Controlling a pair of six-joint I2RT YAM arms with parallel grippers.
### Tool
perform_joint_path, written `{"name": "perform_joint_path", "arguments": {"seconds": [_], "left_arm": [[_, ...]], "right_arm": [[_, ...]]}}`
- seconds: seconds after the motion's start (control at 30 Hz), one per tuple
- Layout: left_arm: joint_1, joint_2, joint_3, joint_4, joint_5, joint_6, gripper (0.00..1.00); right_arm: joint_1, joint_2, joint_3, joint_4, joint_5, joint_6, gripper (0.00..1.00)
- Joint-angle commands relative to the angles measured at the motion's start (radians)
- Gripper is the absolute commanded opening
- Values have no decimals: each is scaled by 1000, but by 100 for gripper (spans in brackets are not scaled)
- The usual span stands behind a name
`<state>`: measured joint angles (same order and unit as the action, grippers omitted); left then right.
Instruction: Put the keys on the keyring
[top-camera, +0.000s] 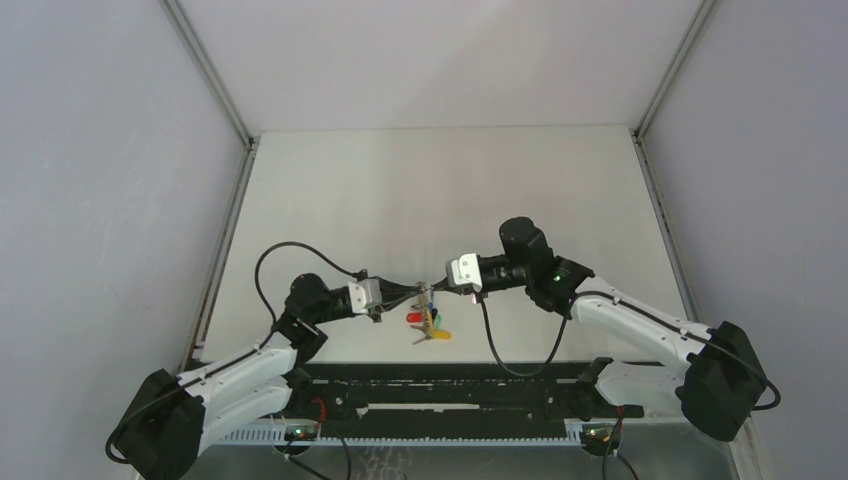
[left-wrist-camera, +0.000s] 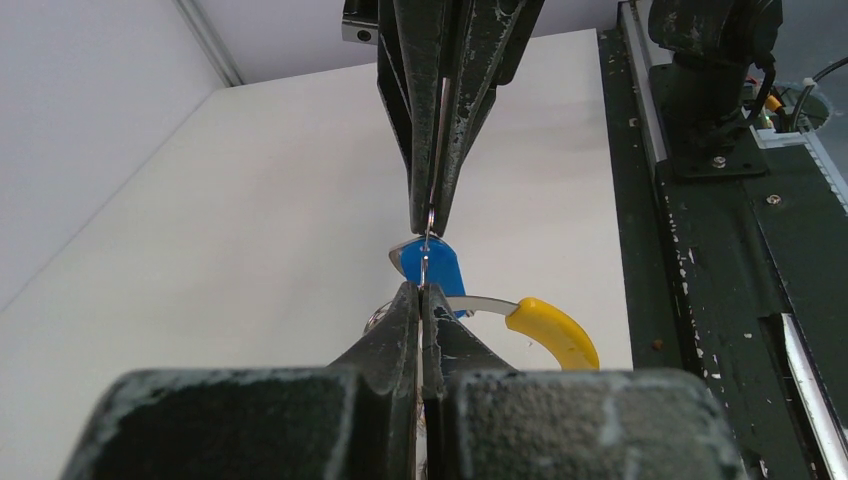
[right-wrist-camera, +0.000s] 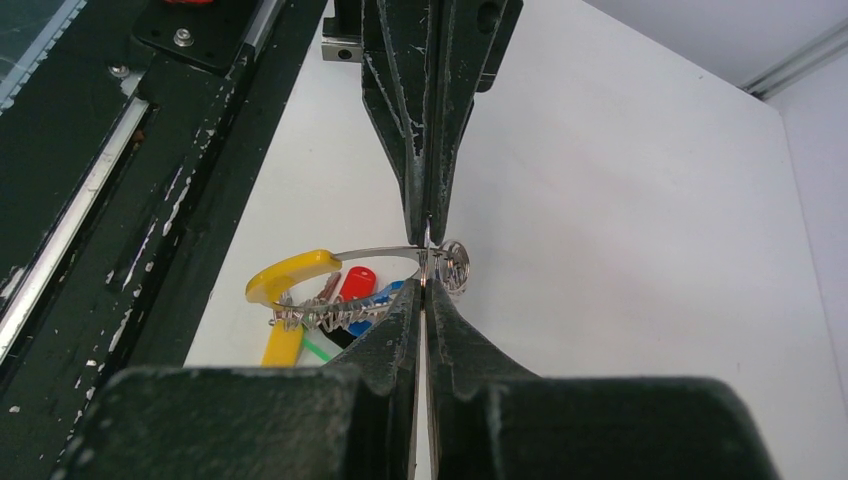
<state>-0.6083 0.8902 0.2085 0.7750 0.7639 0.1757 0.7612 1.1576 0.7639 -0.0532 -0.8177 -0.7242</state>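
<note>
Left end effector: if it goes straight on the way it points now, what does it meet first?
The right end effector, which faces the left end effector tip to tip. Only a thin wire of the keyring stands between them, and both seem shut on it.

My left arm (top-camera: 240, 375) and right arm (top-camera: 640, 325) both wear white shells on the long links and black housings at the joints. The fingers (left-wrist-camera: 392, 345) are dark, tapered metal, with the paint chipped to pale specks. Just behind them I see a pale grey block (top-camera: 362, 293). Further back from the fingers a black cable (top-camera: 262, 270) loops free, and a green light (top-camera: 556, 276) glows on the right arm.
</note>
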Motion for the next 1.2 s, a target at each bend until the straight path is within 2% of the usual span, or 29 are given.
{"name": "perform_joint_path", "arguments": {"seconds": [0.0, 1.17], "left_arm": [[5, -8, 23, 49, 14, -12, 0], [5, -16, 22, 49, 14, -9, 0]], "right_arm": [[11, -13, 0, 33, -17, -26, 0], [9, 15, 15, 26, 15, -1, 0]]}}
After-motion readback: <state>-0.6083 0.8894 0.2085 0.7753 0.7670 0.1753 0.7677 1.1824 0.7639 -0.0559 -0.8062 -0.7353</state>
